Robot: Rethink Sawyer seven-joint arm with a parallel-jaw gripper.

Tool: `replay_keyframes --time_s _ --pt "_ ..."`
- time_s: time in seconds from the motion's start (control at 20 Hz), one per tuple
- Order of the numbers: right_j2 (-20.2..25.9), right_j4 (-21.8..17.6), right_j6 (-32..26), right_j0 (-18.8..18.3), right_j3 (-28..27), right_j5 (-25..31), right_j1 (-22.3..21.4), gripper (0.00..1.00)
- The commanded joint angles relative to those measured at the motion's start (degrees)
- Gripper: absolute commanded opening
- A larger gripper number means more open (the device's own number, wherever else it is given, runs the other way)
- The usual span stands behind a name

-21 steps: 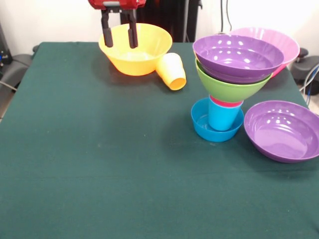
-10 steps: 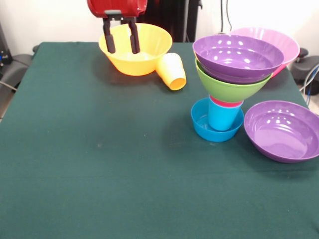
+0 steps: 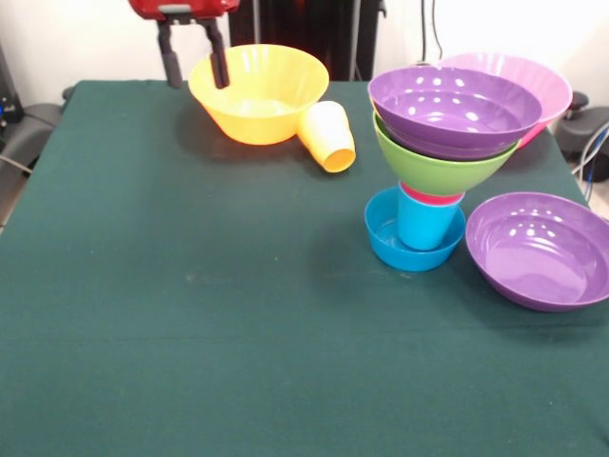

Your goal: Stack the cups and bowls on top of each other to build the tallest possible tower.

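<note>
My gripper point(image 3: 194, 65) hangs open and empty at the top left, straddling the left rim of the large orange-yellow bowl point(image 3: 259, 92). A yellow-orange cup point(image 3: 327, 135) lies on its side against that bowl's right flank. The tower point(image 3: 440, 152) stands at the right: a small blue bowl point(image 3: 388, 241) at the bottom, a blue cup point(image 3: 424, 225) in it, a red cup's rim point(image 3: 430, 198) above, then the lime green bowl point(image 3: 438, 169) and a purple bowl point(image 3: 453, 107) on top. A second purple bowl point(image 3: 539, 249) rests on the table beside it.
A large pink bowl point(image 3: 533, 78) sits behind the tower near the table's far right corner. The green tablecloth point(image 3: 219, 314) stretches across the front and left.
The gripper has moved left, from over the orange-yellow bowl's inside to its left rim. It stays open. The bowls and cups have not moved.
</note>
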Motion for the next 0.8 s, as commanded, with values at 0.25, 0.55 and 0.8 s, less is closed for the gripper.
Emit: replay_keyframes --time_s 0.25,0.55,0.8 --pt "6.32 0.02 -22.92 -4.3 0.76 10.91 -1.69 1.0" --pt "6.97 -0.57 -23.68 -5.8 2.34 11.03 -1.31 1.0" --pt "5.97 -3.21 -22.21 -5.3 4.01 8.45 0.79 1.0"
